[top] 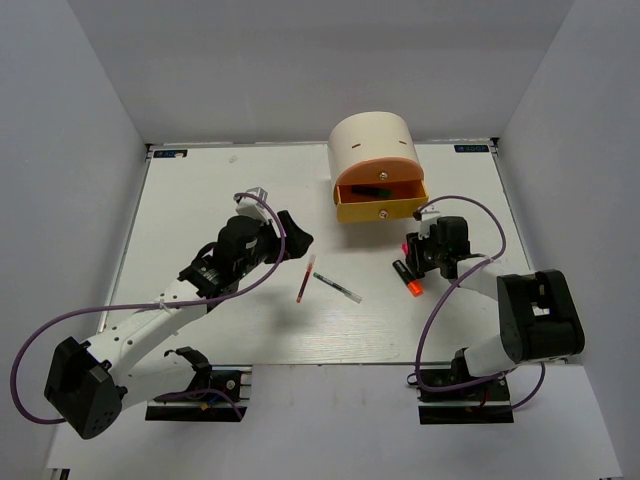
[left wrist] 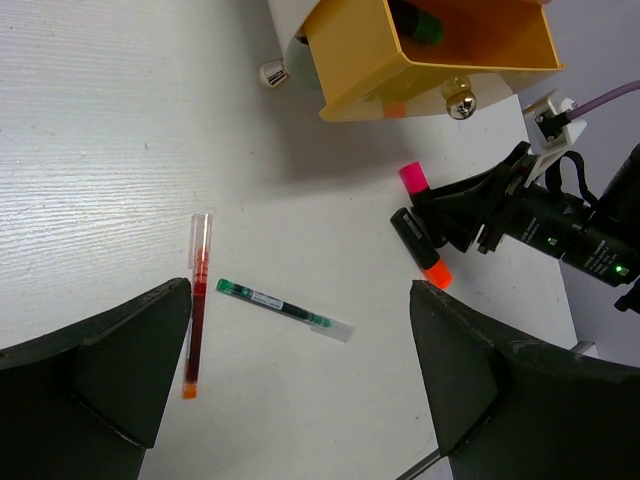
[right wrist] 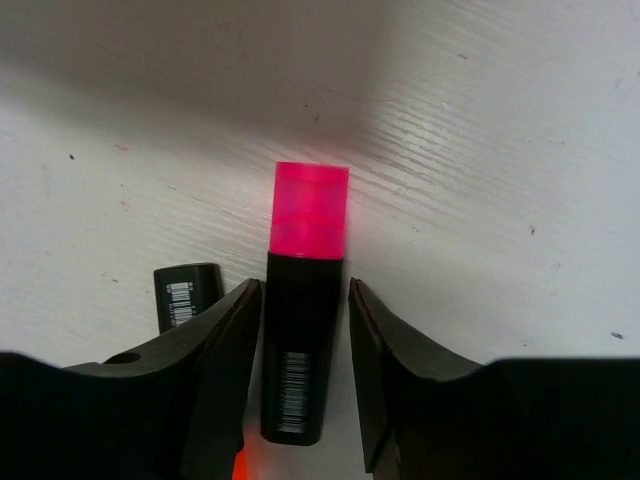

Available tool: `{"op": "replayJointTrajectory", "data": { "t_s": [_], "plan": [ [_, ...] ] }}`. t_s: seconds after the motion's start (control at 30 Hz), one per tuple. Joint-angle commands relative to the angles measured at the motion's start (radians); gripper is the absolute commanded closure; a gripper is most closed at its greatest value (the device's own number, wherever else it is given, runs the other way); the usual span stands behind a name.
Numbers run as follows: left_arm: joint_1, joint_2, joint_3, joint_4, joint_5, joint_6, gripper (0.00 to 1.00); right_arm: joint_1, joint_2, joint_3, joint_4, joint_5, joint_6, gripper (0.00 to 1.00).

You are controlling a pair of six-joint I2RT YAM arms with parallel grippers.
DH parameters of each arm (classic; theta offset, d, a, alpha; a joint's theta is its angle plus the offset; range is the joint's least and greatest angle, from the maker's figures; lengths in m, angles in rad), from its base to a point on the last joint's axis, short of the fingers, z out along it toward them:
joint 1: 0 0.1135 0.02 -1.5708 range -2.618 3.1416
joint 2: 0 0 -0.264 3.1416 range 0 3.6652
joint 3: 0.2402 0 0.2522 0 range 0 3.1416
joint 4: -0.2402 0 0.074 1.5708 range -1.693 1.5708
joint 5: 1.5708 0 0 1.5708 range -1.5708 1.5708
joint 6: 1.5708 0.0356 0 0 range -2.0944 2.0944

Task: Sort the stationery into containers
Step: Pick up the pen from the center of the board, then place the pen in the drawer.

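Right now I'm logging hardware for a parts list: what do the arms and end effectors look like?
The left arm and right arm have white links with black joints and bases, each trailed by a looping purple cable. The left end effector and right end effector each have two matte black, wedge-shaped fingers.

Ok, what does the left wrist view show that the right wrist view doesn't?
Only left wrist: the red pen, the clear pen, and the open yellow drawer with a dark, green-tipped item inside.

Only right wrist: barcode labels on both barrels, and how closely the jaws flank the pink-capped highlighter; contact is unclear.

Both: the right gripper, that highlighter, the orange-capped highlighter beside it, and the white table.
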Motion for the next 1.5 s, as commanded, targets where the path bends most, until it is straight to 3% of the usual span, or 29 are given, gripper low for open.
{"op": "replayJointTrajectory", "data": {
  "t_s": [0.0, 0.2, 0.33, 0.47, 0.5, 0.6, 0.77, 1.13, 1.33, 1.47],
  "plan": [
    [0.001, -0.018, -0.007, -0.004, -0.007, -0.005, 0.0, 0.007, 0.006, 0.0, 0.019, 0.036, -0.023, 0.56],
    [0.001, -0.009, -0.016, 0.005, 0.002, -0.005, 0.0, -0.002, -0.084, -0.012, -0.056, -0.035, -0.054, 0.82],
    [0.001, 0.012, -0.016, 0.036, 0.041, -0.005, 0.0, -0.007, -0.288, -0.052, -0.102, -0.165, -0.111, 0.85],
    [0.001, 0.04, -0.016, 0.06, 0.087, -0.005, 0.0, -0.008, -0.432, -0.035, -0.252, -0.43, -0.271, 0.87],
    [0.001, 0.054, -0.025, 0.074, 0.087, -0.005, 0.0, -0.008, -0.452, -0.027, -0.271, -0.555, -0.301, 0.87],
    [0.001, 0.078, -0.025, 0.099, 0.114, -0.005, 0.0, -0.005, -0.512, 0.025, -0.346, -0.683, -0.425, 0.91],
    [0.001, 0.087, -0.025, 0.11, 0.136, -0.005, 0.0, -0.004, -0.436, 0.175, -0.34, -0.731, -0.462, 0.95],
    [0.001, 0.048, -0.066, 0.119, 0.136, -0.014, 0.0, -0.002, -0.232, 0.44, -0.155, -0.678, -0.481, 0.95],
    [0.001, 0.029, -0.076, 0.119, 0.136, -0.023, 0.0, -0.002, -0.146, 0.52, -0.109, -0.693, -0.614, 0.94],
    [0.001, 0.029, -0.076, 0.119, 0.136, -0.023, 0.0, -0.004, -0.065, 0.563, -0.173, -0.722, -0.752, 0.89]
  ]
}}
